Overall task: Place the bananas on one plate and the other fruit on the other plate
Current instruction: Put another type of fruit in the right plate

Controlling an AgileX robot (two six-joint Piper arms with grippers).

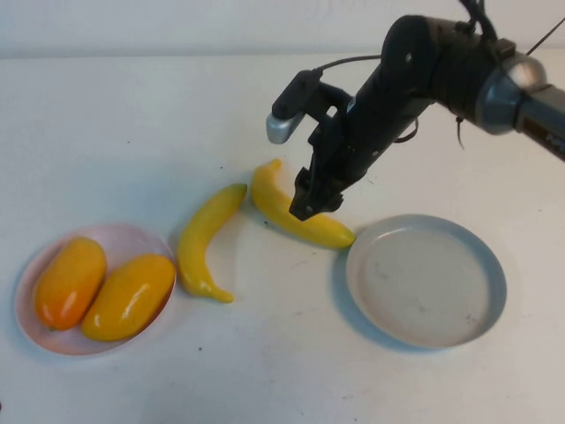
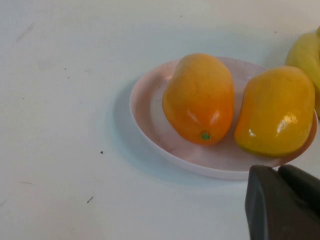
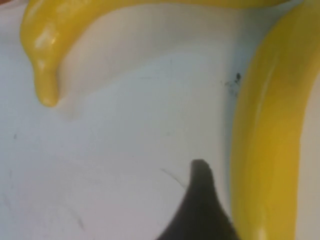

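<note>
Basically, far left on the white table point(image 1: 132, 115) sits the pink plate point(image 1: 132, 235), w/ two mangoes side by side in it: a redder-orange one point(image 1: 69, 283) on the outer side, a yellower one point(image 1: 129, 297) next to it, both tilted the same way and about touching. Left gripper point(image 2: 282, 202) isn't in the high view; the left wrist cam shows its dark fingers together, hovering just off the plate rim near the yellower mango, holding nothing. Just right of the plate lies the first banana point(image 1: 207, 240) on the table, running from near the plate rim up twd the table's middle, one end close to the 2nd banana point(image 1: 296, 214). That one lies on the table too, slanting down-right, its lower end just beside the rim of the grey-blue plate point(image 1: 484, 265), not on it. Right gripper point(image 1: 315, 201) is still above the 2nd banana's middle, arm reaching in from upper right. Right wrist cam shows one dark fingertip point(image 3: 201, 210) right beside the banana; the other isn't visible, but the jaws are apart, not clamped. Grey plate sits at the right w/ no fruit in it.
</note>
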